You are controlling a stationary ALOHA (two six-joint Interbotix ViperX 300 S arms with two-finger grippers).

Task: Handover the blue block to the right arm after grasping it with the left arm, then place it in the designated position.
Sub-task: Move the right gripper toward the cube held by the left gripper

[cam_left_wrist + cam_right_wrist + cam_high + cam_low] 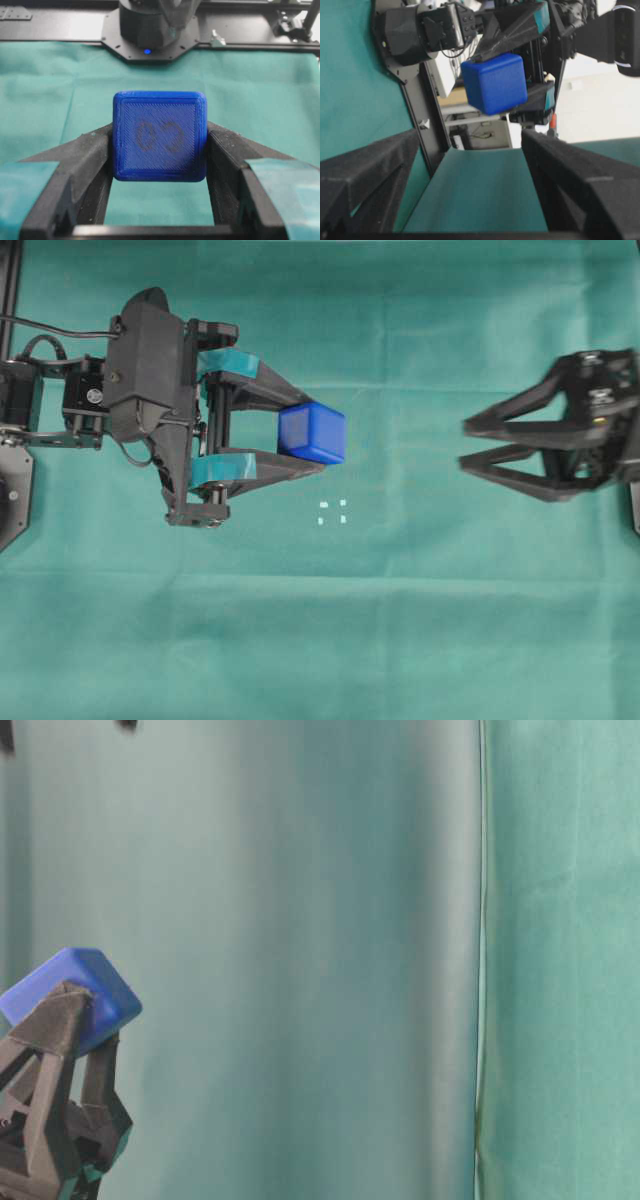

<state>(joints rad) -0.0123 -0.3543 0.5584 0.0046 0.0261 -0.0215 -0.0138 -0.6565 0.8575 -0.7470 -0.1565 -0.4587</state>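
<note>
Blue block (312, 433) (faint dark mark), rounded edges, gripped by left fingers (290, 397), right fingers (500, 455) spread, empty

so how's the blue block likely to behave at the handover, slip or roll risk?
Probably rigid: the blue block keeps its square shape between the left gripper's fingers. Its ridged printed faces should give the pads some bite, though its rounded edges may let it twist if pinched off-centre. Flat sides suggest it won't roll once set down. The right gripper is moving, open, apart.
</note>
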